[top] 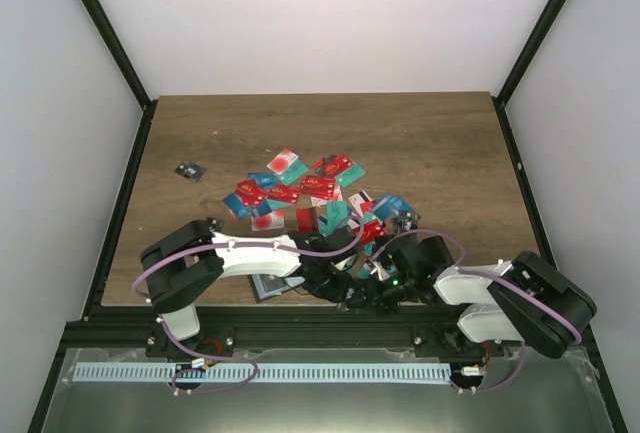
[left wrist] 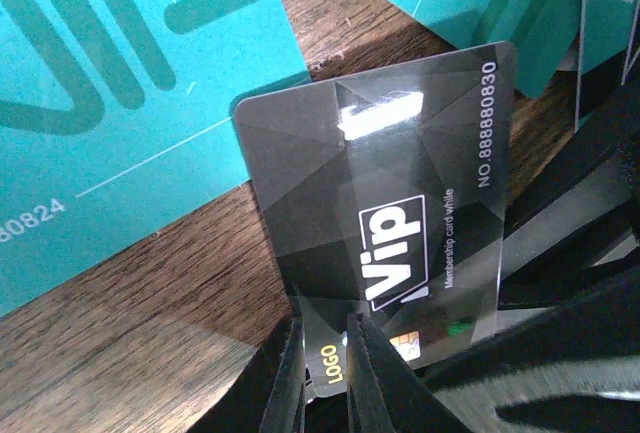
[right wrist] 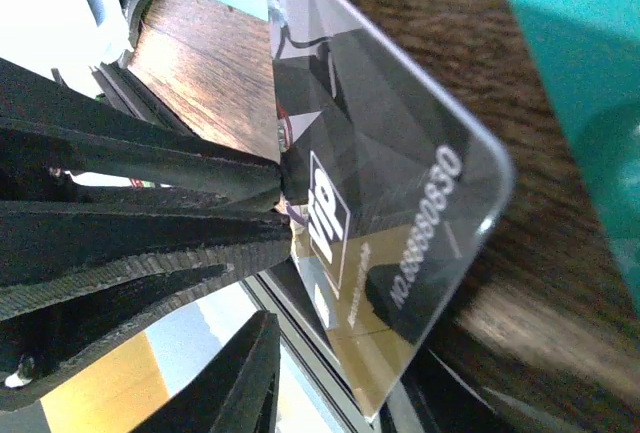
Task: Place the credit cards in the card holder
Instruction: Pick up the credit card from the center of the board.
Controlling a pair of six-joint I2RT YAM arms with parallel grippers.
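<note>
The right fingers [right wrist: 200,168] are still closing on the black card [right wrist: 380,203], near one edge, with it tilted off the surface [right wrist: 200,63]. The left fingers [left wrist: 375,371] stand narrow at the card's 6 o'clock end, by the "LOGO" print; whether they grip it I cannot tell. A teal card [left wrist: 100,103] lies at 10 o'clock. From above, the other credit cards [top: 300,188] are heaped at 12 o'clock of the two wrists. What seems to be the open card holder [top: 268,286] lies at 9 o'clock, under the left arm. The step looks like carrying one card. Next, its edge must meet a pocket mouth and slide in flat.
</note>
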